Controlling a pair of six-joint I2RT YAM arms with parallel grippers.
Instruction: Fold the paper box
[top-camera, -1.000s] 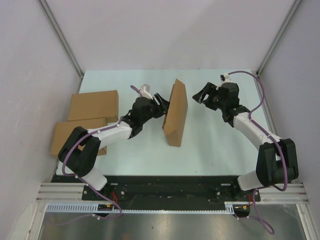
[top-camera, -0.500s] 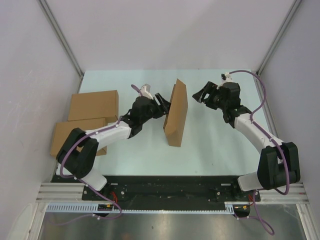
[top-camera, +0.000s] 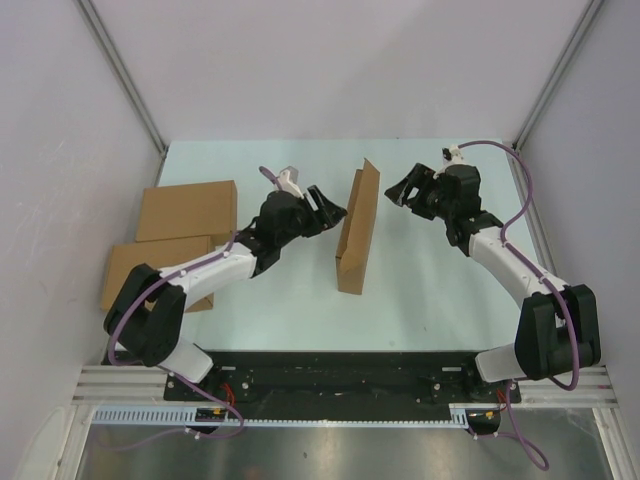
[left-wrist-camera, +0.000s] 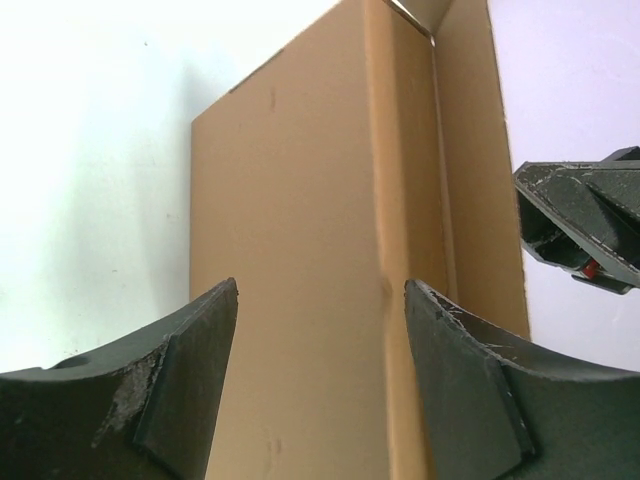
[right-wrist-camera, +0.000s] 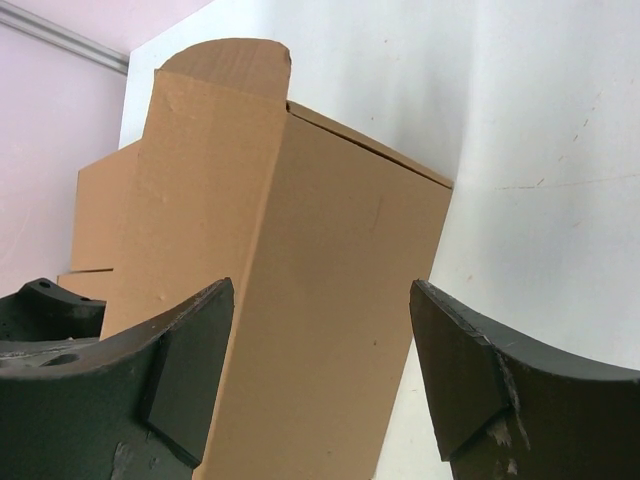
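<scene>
The paper box (top-camera: 357, 232) is a brown cardboard box standing on a narrow edge in the middle of the table, its flap tip pointing to the far side. My left gripper (top-camera: 328, 212) is open just left of the box, with nothing between its fingers. In the left wrist view the box's broad face (left-wrist-camera: 300, 250) fills the gap ahead of that gripper (left-wrist-camera: 321, 290). My right gripper (top-camera: 403, 190) hangs open to the right of the box, apart from it. The right wrist view shows the box (right-wrist-camera: 300, 280) beyond the open right gripper (right-wrist-camera: 320, 290).
Two finished flat brown boxes lie at the table's left edge, one farther (top-camera: 187, 210) and one nearer (top-camera: 150, 270), close beside the left arm. Enclosure walls stand on the left, right and far sides.
The box has swung from a lean to nearly upright, showing less of its broad face. My left gripper has opened wider and drawn slightly back from it. The right arm has barely moved.
</scene>
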